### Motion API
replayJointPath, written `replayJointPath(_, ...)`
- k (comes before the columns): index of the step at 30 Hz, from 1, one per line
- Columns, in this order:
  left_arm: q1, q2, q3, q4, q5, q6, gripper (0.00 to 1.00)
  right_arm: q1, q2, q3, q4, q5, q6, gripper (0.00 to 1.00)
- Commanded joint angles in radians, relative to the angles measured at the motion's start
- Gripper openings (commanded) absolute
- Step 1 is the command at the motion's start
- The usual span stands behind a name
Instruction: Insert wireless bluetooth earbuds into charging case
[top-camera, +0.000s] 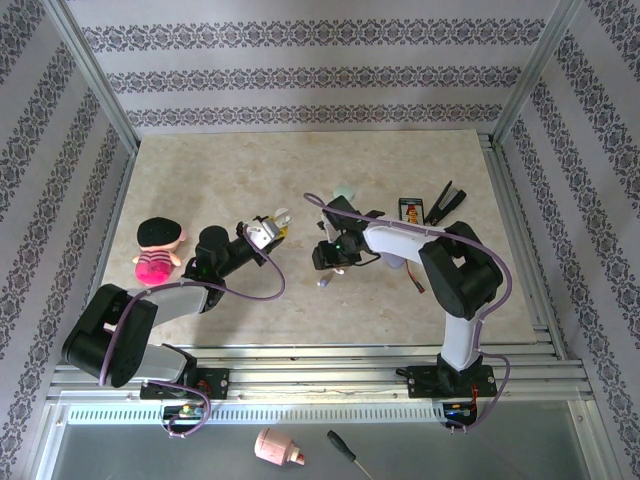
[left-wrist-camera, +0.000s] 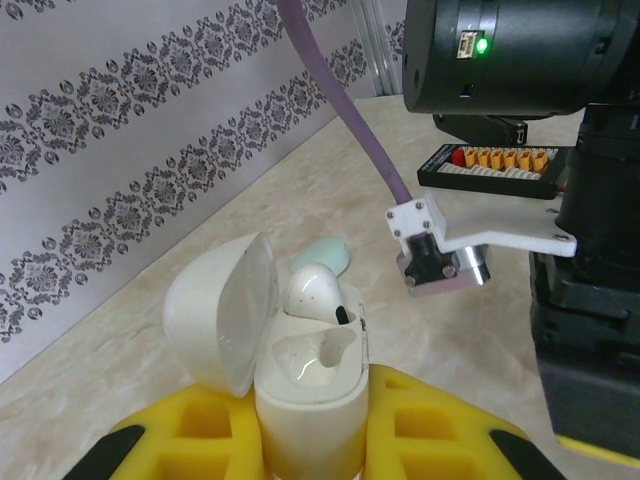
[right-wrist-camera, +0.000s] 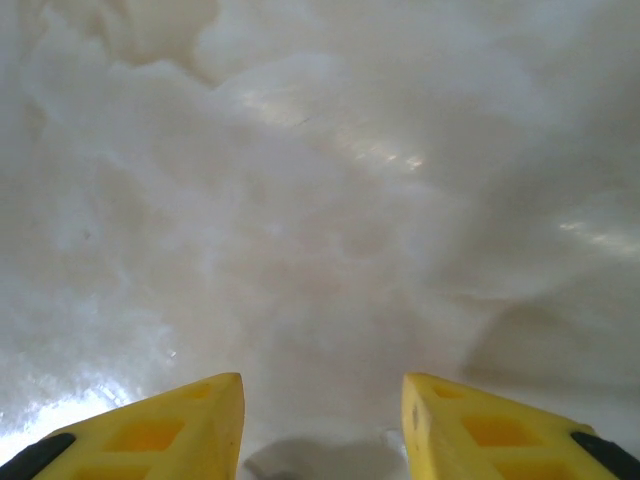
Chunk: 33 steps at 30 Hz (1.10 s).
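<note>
Clamped upright between the yellow fingers (left-wrist-camera: 425, 440) of the left jaws: a cream charging case (left-wrist-camera: 310, 405), with its lid (left-wrist-camera: 225, 310) swung open and tipped back to one side. Seated in the case's far socket, one whitish earbud (left-wrist-camera: 312, 292), rounded back up, with a small dark mark at its edge. Nearer socket (left-wrist-camera: 312, 355) of the case glossy and unfilled.

Just behind the case, on the marbled bench (left-wrist-camera: 130, 380), a pale green rounded thing (left-wrist-camera: 325, 255), half hidden by the earbud; bud or case, cannot tell.

Close beyond the case, the right arm's black wrist (left-wrist-camera: 510, 50), green light lit, and a purple cable (left-wrist-camera: 345, 110) curving down toward the case.

Right jaws apart, aimed down at bare bench near the case, nothing between their yellow fingers (right-wrist-camera: 170, 425).

From above, on the right arm's side of the case, a small lilac bit (top-camera: 325, 282) on the bench, too small to name.

Farther past the case on that side, a black tray (left-wrist-camera: 495, 165) of orange pieces. Well apart from the case on its other side, a pink plush doll (top-camera: 157, 250) in a black cap.
</note>
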Motion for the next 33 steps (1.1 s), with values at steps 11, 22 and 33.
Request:
replayJointPath(11, -0.003, -0.029, -0.005, -0.026, -0.015, 0.016, 0.0, 0.072, -0.03, 0.0, -0.153, 0.02, -0.052, 0.44)
replayJointPath(22, -0.003, -0.037, -0.009, -0.03, -0.03, 0.019, 0.0, 0.092, -0.215, -0.129, -0.009, 0.099, 0.046, 0.49)
replayJointPath(33, 0.0, -0.028, -0.009, -0.017, -0.035, -0.001, 0.0, 0.103, -0.181, -0.187, 0.014, 0.01, 0.143, 0.49)
